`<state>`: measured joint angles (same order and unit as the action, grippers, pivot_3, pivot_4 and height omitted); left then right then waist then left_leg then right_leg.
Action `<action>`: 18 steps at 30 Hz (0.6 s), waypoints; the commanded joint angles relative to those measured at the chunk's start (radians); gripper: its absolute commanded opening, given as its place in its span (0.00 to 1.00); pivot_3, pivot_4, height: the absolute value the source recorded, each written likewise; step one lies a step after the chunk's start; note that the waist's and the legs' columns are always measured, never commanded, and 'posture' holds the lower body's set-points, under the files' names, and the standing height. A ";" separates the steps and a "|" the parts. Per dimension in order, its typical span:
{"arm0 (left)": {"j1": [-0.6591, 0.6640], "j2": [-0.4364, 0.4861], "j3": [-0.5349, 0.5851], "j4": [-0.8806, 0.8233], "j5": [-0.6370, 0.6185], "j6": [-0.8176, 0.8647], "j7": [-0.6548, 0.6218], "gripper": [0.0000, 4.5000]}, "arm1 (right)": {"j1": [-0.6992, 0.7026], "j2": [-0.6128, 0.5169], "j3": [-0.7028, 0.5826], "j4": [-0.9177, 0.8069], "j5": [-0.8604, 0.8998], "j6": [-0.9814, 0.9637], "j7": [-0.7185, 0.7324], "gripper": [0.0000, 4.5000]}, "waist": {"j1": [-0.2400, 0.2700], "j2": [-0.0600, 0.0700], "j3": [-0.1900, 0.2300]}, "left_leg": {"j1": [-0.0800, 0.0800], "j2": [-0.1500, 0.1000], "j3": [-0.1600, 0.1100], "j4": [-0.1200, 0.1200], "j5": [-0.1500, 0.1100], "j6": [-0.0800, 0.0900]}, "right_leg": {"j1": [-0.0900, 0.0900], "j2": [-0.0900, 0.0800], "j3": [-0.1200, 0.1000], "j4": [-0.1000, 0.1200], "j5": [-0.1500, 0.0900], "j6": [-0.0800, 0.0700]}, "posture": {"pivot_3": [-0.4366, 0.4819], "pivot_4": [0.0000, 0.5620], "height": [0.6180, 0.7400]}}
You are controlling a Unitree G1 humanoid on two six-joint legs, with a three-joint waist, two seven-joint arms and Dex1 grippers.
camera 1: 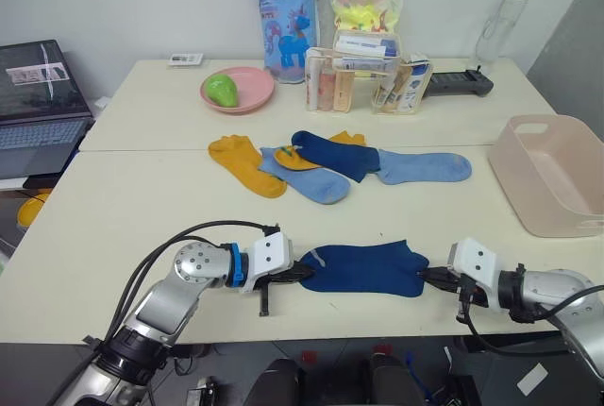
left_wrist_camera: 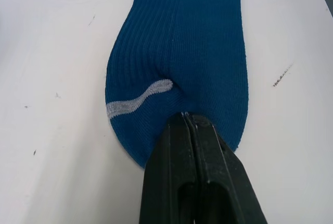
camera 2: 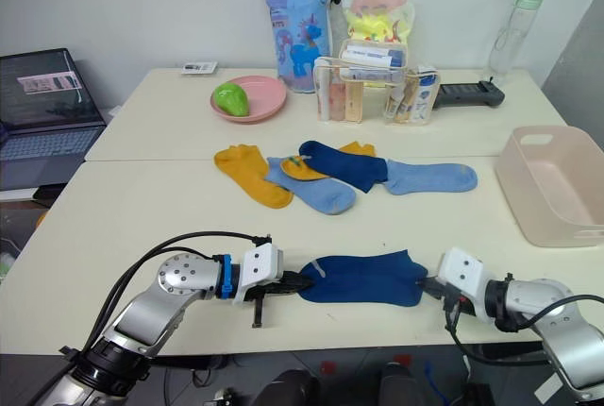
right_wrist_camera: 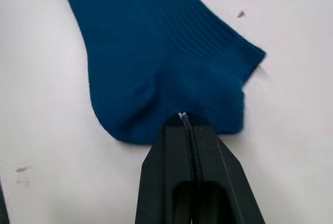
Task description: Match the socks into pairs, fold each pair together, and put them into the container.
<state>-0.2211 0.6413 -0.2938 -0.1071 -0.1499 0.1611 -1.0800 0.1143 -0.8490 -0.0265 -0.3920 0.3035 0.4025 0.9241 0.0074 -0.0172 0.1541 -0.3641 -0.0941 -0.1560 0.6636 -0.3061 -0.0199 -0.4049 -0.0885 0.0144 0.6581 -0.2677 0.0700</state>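
A sock (camera 1: 363, 269) lies flat near the table's (camera 1: 113, 217) front edge, lower centre of the frame, with the left gripper (camera 1: 300, 274) at its left end and the right gripper (camera 1: 429, 277) at its right end. Behind it, mid-frame, the other socks (camera 1: 326, 165) lie in an overlapping row. The container (camera 1: 552, 175) sits at the right edge. At the back stand a plate (camera 1: 238, 90), an organizer (camera 1: 363, 71) and bags (camera 1: 288, 19). A laptop (camera 1: 38, 109) is at upper left.
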 commanded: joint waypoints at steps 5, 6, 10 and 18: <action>-0.021 -0.022 0.201 -0.039 -0.184 0.134 0.059 0.13 | -0.091 0.084 -0.171 -0.012 0.106 0.042 -0.114 0.13 | -0.001 0.000 0.000 | 0.000 0.000 0.000 0.000 0.000 0.000 | 0.000 0.000 0.000 0.000 0.000 0.000 | 0.48 0.27 1.00; -0.027 -0.028 0.239 -0.024 -0.197 0.141 0.089 0.19 | -0.102 0.098 -0.186 0.004 0.093 0.027 -0.140 0.20 | -0.001 0.000 0.000 | 0.000 0.000 -0.001 0.000 0.000 0.000 | 0.000 0.000 0.000 0.000 0.000 0.000 | 0.48 0.27 1.00; -0.031 -0.058 0.353 0.061 -0.204 0.116 0.188 0.43 | -0.105 0.129 -0.185 0.056 0.013 -0.049 -0.204 0.48 | 0.000 0.000 0.000 | 0.000 0.000 0.000 0.000 0.000 0.000 | -0.001 0.000 0.000 0.000 0.000 0.000 | 0.48 0.27 1.00; 0.016 -0.164 0.431 0.194 -0.118 -0.031 0.395 0.99 | -0.125 0.216 -0.137 0.147 -0.125 -0.121 -0.345 1.00 | -0.001 0.000 0.000 | 0.000 0.000 0.001 0.000 0.000 0.000 | -0.002 0.000 0.001 0.001 0.000 0.000 | 0.48 0.27 1.00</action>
<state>-0.2129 0.4892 0.1231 0.0918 -0.2860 0.1728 -0.7176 0.0109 -0.6376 -0.1598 -0.2270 0.1928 0.3037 0.6038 0.0066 -0.0170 0.1541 -0.3642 -0.0945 -0.1545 0.6637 -0.3060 -0.0201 -0.4065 -0.0888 0.0155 0.6591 -0.2676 0.0700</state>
